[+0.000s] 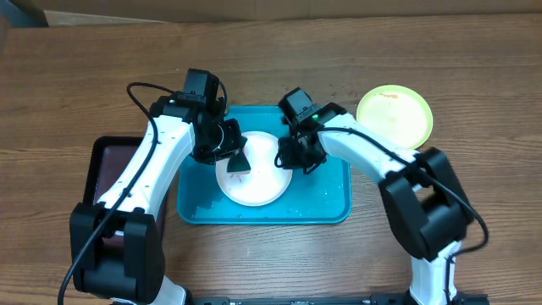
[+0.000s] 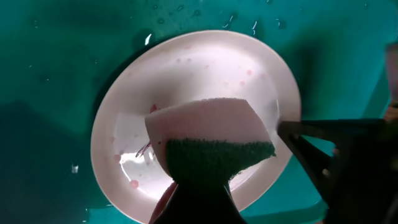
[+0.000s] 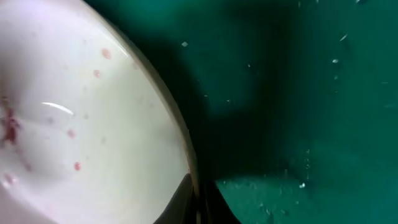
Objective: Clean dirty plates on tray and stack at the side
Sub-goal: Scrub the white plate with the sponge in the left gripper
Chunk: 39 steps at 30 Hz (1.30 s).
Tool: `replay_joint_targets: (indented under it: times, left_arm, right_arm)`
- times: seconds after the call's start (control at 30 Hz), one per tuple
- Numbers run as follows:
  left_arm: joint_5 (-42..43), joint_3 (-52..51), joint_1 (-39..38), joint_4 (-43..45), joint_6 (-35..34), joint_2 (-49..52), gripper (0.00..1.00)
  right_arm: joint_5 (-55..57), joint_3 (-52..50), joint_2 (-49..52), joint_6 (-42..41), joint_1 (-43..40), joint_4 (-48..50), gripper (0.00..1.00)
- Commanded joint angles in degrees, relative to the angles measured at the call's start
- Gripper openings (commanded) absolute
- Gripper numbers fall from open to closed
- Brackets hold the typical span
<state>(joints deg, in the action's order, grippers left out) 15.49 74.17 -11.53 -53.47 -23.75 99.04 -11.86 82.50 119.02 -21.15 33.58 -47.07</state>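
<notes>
A white plate [image 1: 256, 188] with reddish smears lies in the turquoise tray [image 1: 262, 218]. My left gripper [image 1: 234, 152] is shut on a sponge [image 1: 240, 163] with a green scouring side and holds it over the plate's middle. In the left wrist view the sponge [image 2: 208, 127] covers part of the plate [image 2: 193, 68]. My right gripper [image 1: 294, 158] is shut on the plate's right rim. In the right wrist view its fingers [image 3: 198, 202] pinch the rim of the plate [image 3: 81, 124]. A yellow-green plate [image 1: 395, 115] sits on the table to the right of the tray. The light blue plate is out of view.
A smaller dark maroon tray [image 1: 113, 166] lies left of the turquoise tray, partly under my left arm. Water drops and foam speckle the tray floor [image 3: 298, 93]. The wooden table [image 1: 76, 76] surrounds both trays.
</notes>
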Motion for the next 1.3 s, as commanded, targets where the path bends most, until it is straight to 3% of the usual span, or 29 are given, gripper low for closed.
replay_joint_targets:
  times: [0.0,0.67,0.87,1.07,1.27]
  left_arm:
    - [0.9,-0.2,-0.7,0.3,0.6,1.7,0.04]
    - [6.2,-0.2,-5.6,6.6,2.3,18.3,0.04]
    - [-9.7,-0.2,-4.7,5.7,1.6,22.6,0.04]
    - [-30.1,-0.2,-3.5,0.5,-4.3,23.5,0.04]
    - [-36.9,-0.2,-1.9,-1.1,-7.2,23.5,0.04]
  right_arm:
    - [-1.3,0.8,0.5,-0.1,0.2,0.2,0.04]
    - [-1.2,0.8,0.5,-0.1,0.2,2.0,0.04]
    - [-0.6,0.8,0.5,-0.1,0.2,1.9,0.04]
    - [0.5,0.8,0.5,-0.1,0.2,1.9,0.04]
    - [1.4,0.8,0.5,-0.1,0.2,1.8,0.04]
